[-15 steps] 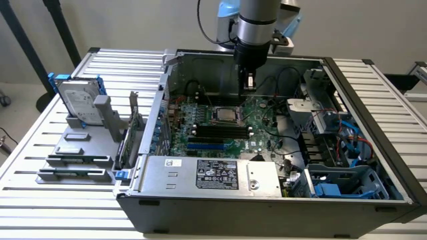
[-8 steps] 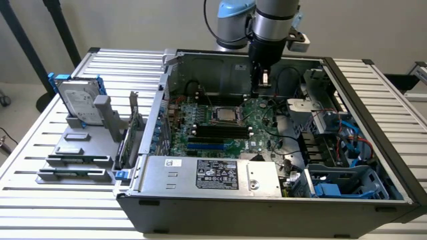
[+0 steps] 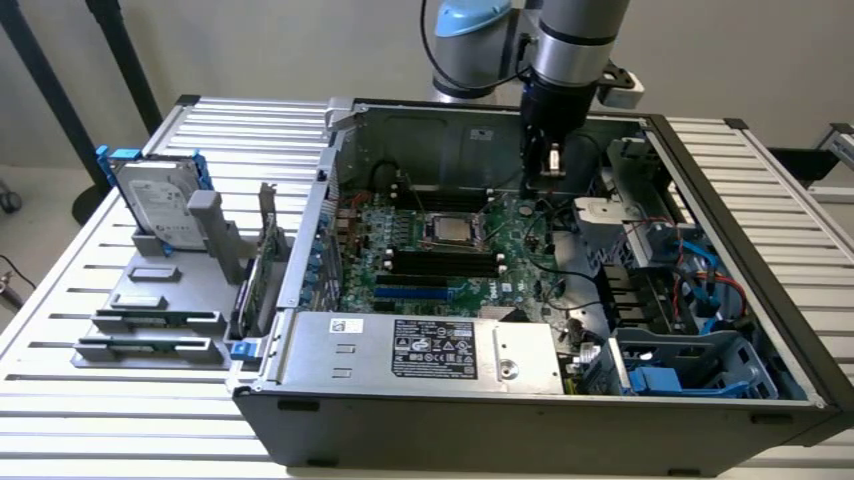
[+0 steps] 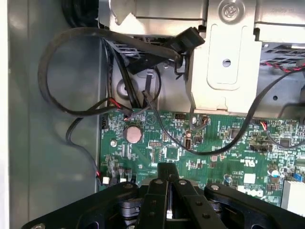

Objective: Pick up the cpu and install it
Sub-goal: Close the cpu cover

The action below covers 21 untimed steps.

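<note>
Gripper (image 4: 167,175) up close, its 2 fingers pressed together, and I can't make out anything pinched between them. It hangs inside the case (image 3: 427,140), over the board's (image 4: 228,143) rear edge, just beside looped black cables (image 4: 143,47). The cpu (image 3: 447,230), as I read it, is that silver-grey square in the socket (image 3: 422,226) mid-board, apart from the gripper. Feels like the seating stage, and any move must clear those cables. Case also holds 1 power supply (image 3: 427,350). Outside, the rack (image 3: 214,235) carries 1 hard drive (image 3: 154,205).
</note>
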Available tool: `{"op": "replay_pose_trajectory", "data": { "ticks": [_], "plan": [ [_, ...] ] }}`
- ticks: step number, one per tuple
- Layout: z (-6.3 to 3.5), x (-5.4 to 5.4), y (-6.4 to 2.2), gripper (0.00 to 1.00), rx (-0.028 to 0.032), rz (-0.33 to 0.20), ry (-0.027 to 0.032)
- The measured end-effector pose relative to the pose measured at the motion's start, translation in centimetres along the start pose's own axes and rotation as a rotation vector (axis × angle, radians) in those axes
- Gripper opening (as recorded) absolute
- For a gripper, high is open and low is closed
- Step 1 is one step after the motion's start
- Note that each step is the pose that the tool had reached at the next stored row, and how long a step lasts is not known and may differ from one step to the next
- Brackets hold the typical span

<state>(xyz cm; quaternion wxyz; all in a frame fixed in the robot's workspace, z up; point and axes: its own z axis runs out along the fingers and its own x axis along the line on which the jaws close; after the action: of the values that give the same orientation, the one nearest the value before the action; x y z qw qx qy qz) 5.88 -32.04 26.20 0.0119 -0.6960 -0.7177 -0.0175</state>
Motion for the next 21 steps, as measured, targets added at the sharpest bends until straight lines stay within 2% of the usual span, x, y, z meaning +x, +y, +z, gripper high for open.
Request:
{"op": "replay_pose_trajectory", "data": {
  "ticks": [8, 9, 10, 11, 12, 15, 21],
  "plan": [
    [1.44, -0.1, 0.01, 0.11, 0.0004, 0.000, -0.0003],
    [1.55, -0.1, 0.01, 0.11, 0.0020, 0.000, -0.0005],
    [1.61, -0.1, 0.01, 0.11, 0.0065, 0.000, -0.0011],
    [1.64, -0.1, 0.01, 0.11, 0.0141, 0.000, -0.0022],
    [1.65, -0.1, 0.01, 0.11, 0.0295, 0.001, -0.0038],
    [1.64, -0.1, 0.01, 0.11, 0.0839, 0.003, -0.0082],
    [1.65, -0.1, 0.03, 0.11, 0.1936, 0.007, -0.0103]
  ]
}}
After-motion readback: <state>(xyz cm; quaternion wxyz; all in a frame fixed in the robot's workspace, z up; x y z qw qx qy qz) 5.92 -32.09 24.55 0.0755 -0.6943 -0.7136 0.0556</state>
